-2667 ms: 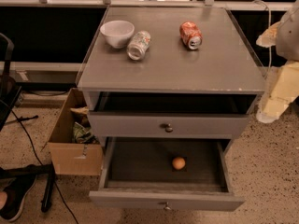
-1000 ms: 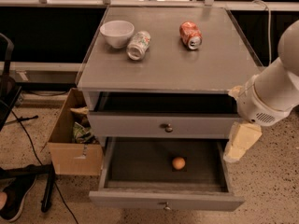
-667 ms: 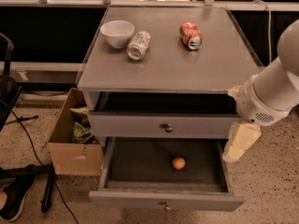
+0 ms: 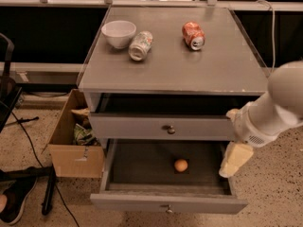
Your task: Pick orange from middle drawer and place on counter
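The orange (image 4: 180,165) lies on the dark floor of the open middle drawer (image 4: 137,167), right of centre. The drawer is pulled out, its grey front and knob (image 4: 166,208) nearest the camera. My gripper (image 4: 233,159) hangs from the white arm (image 4: 277,109) at the drawer's right wall, about a hand's width to the right of the orange and above it, apart from it. The grey counter (image 4: 189,67) is the cabinet top above.
On the counter stand a white bowl (image 4: 119,32), a silver can on its side (image 4: 140,45) and an orange-red soda can (image 4: 193,35). The upper drawer front (image 4: 161,126) sits above the open one. A cardboard box (image 4: 71,143) and cables are on the floor at left.
My arm has come down from beside the counter's right edge to the right side of the open drawer, and has edged a little left and lower. The orange has not moved.
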### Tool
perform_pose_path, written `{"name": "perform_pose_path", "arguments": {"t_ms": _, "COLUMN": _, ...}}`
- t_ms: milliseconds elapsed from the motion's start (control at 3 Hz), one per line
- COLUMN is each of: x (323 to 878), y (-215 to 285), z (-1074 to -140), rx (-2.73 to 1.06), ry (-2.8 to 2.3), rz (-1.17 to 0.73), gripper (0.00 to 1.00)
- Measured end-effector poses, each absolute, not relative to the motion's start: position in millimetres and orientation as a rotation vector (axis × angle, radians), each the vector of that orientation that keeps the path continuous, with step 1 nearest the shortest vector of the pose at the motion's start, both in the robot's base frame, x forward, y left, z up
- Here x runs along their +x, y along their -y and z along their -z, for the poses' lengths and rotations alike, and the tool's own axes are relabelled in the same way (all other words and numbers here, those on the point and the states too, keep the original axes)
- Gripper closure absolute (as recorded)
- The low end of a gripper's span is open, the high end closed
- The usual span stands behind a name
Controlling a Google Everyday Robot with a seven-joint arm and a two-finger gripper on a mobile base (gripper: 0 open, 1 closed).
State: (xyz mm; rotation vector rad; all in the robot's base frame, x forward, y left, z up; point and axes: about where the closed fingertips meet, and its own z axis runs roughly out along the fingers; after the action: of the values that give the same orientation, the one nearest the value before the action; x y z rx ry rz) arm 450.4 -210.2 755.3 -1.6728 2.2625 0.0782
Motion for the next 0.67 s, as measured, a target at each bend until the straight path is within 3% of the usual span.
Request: {"name": "perform_pose_path", "arguments": {"t_ms": 667, "x": 453.6, "y": 200.3, "z": -674.3, "rx": -1.607, "ry": -2.238, "rz": -0.139, "gripper": 0.0}}
